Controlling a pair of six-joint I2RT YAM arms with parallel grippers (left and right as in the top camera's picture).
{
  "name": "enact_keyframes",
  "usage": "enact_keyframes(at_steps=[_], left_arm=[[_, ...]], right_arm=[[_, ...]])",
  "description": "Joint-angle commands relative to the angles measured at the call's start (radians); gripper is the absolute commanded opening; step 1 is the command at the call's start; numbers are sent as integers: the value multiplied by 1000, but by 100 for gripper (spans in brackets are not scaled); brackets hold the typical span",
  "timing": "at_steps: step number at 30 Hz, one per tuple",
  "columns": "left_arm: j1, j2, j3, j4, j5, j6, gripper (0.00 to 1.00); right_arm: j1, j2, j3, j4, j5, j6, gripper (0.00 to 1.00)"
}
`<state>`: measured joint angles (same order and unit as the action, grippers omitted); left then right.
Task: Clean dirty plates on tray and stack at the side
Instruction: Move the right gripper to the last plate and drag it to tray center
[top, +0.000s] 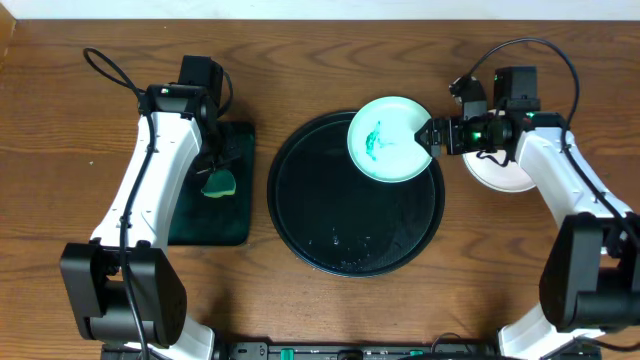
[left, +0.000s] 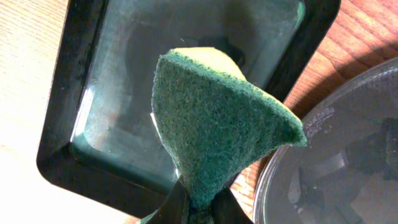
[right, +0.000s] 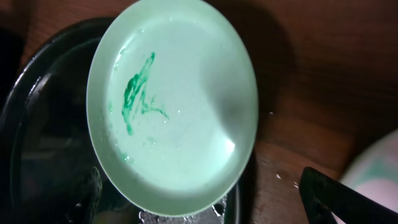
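On the round tray's (top: 320, 215) right rim perches the smeared mint plate (top: 390, 138), my right claw (top: 432, 135) seemingly spread beside it, my left claw (left: 196, 208) clamped on the sponge (left: 217, 124), so a nudge could tip it off.

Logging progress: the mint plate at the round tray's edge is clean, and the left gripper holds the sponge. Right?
Not clean: the mint plate at the round tray's edge is smeared teal (right wrist view); the left gripper holds the sponge.

warm brown wood-grain table (top: 40, 150), evenly lit.
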<state>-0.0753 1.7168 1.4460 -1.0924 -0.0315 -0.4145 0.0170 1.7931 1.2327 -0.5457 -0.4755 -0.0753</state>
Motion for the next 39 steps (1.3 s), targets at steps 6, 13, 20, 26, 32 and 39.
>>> enact_keyframes(at_steps=[6,13,20,26,32,39], left_arm=[[4,6,-5,-2,-5,18,7],[4,6,-5,-3,-5,18,7],[4,6,-5,-3,-5,18,7],[4,6,-5,-3,-5,18,7],[4,6,-5,-5,-5,18,8],[4,6,-5,-7,-5,18,7]], right_arm=[[-2,89,-3,45,-38,31,99],[3,136,-3,113,-41,79,86],[31,178,-3,185,-45,149,68],[37,183,-3,204,-45,159,47],[37,184,-3,206,0,204,12],[37,183,-3,188,-34,220,1]])
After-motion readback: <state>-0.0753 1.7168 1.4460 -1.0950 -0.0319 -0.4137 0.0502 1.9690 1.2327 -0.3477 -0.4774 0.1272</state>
